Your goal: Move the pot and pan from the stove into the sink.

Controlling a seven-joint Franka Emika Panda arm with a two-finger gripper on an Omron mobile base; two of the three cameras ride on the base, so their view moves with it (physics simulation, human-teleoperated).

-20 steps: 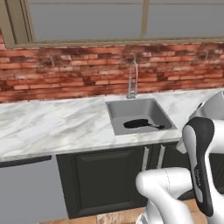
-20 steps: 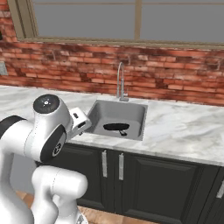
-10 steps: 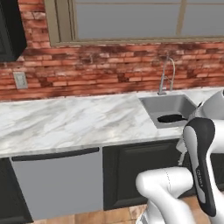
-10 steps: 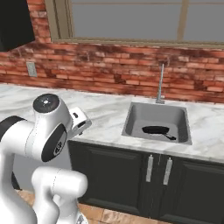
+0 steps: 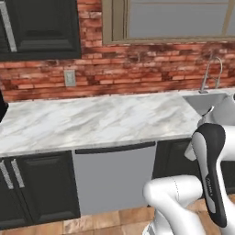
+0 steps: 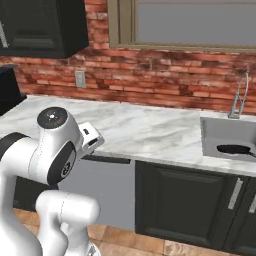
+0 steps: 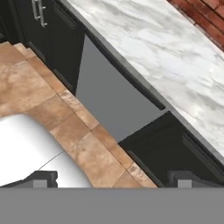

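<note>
The black pan [image 6: 234,149] lies in the steel sink [image 6: 216,131] at the right edge of the right base view. In the left base view the sink [image 5: 215,102] sits at the far right, partly behind my arm, under its arched faucet [image 5: 209,75]. The pot is out of view. A dark shape [image 6: 7,89] at the far left edge may be part of the stove; I cannot tell. My gripper [image 7: 112,179] is open with nothing between its fingertips [image 7: 41,178], folded close to the base and looking down at the floor and cabinet fronts.
A long white marble counter [image 5: 96,121] runs in front of the brick wall. Below it are a grey dishwasher panel [image 5: 114,174] and dark cabinet doors [image 6: 185,200]. A black upper cabinet [image 5: 41,27] hangs at the top left, above a wall outlet [image 5: 69,78].
The whole scene has slid to the right in both base views: the base has driven left along the counter. The sink went from the middle to the right edge. The arm's pose is unchanged.
</note>
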